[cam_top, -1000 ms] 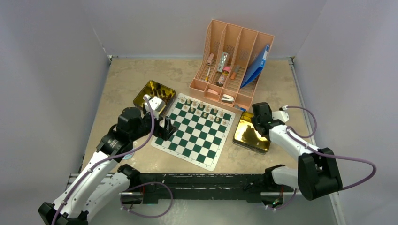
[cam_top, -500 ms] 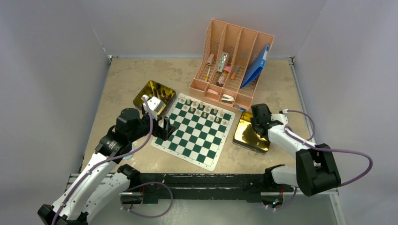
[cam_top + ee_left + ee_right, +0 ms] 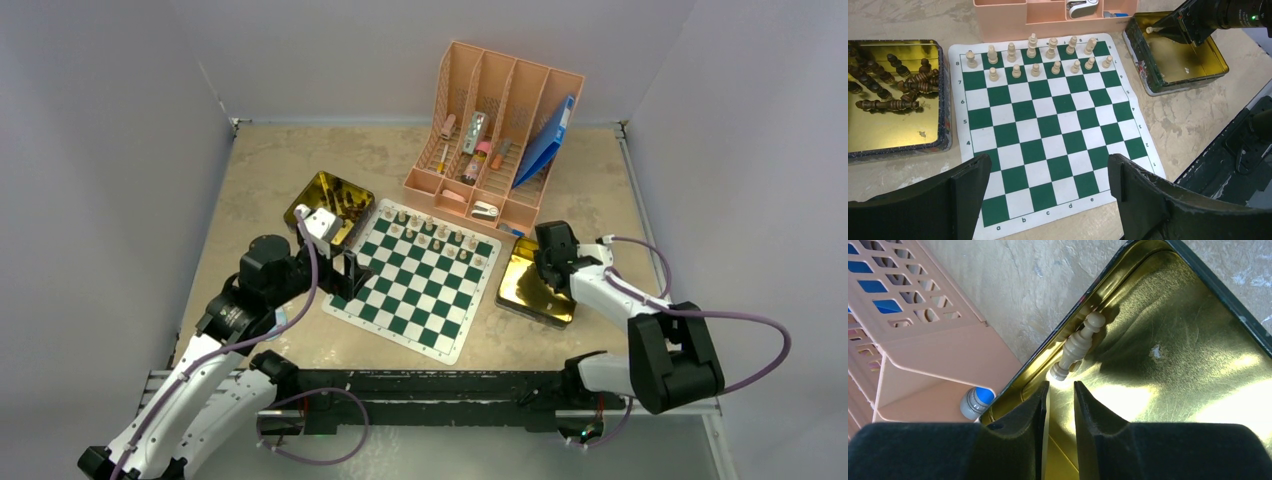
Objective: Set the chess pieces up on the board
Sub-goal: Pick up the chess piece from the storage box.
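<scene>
Since a second ago the left arm has drawn back a little toward its own base, while the right arm has barely shifted, its elbow swinging in slightly as its wrist hangs over the tin. On the board (image 3: pixel 1048 125), flat on the worktop (image 3: pixel 260 170), the pale chess pieces (image 3: pixel 1050 55) stand upright along the two far rows, and every other square is bare. The left gripper (image 3: pixel 1048 170) hovers above the near edge of the board with its jaws spread wide and nothing in them. Dark chess pieces (image 3: pixel 893 85) lie in a heap in the left tin (image 3: pixel 898 150), just beside the board. The right gripper (image 3: pixel 1059 387) reaches into the right tin (image 3: pixel 1173 365), its jaws only narrowly apart and empty. One last pale piece (image 3: pixel 1078 347) lies on its side against the tin's wall, just beyond the fingertips. The step in hand looks like fetching this piece to finish the pale side. The next move probably calls for wider jaws and a short advance, so that they straddle the stem, close on it, lift it and stand it upright on the board.
</scene>
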Motion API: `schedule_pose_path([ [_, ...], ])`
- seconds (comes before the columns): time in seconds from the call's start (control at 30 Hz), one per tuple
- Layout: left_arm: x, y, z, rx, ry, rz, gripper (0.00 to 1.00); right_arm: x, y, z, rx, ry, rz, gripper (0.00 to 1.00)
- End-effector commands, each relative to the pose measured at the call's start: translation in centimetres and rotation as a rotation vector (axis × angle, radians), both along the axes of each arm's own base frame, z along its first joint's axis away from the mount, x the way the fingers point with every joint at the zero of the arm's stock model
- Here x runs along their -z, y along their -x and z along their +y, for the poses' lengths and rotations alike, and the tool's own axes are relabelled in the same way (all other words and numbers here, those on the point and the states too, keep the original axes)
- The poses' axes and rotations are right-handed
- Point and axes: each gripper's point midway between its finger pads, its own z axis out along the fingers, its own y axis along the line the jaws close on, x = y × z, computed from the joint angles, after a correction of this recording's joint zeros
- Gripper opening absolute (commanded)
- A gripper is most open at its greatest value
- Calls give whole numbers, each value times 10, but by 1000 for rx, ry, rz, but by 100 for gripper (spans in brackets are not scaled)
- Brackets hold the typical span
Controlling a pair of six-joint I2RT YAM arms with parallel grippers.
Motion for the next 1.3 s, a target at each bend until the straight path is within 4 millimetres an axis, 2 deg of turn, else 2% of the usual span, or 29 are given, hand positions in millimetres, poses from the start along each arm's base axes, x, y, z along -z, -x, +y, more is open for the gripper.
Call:
schedule_pose_path([
  [0.0,-19,-5,2,-16,11,-59,86,-2,-4,-8,60,6,-24,27],
  [0.97,-22,-6,6,-39,12,-74,85,7,-6,-11,96,-2,-1,27],
  [1.27,-22,-6,6,-39,13,-75,85,-6,-7,-10,92,-16,-25,27],
])
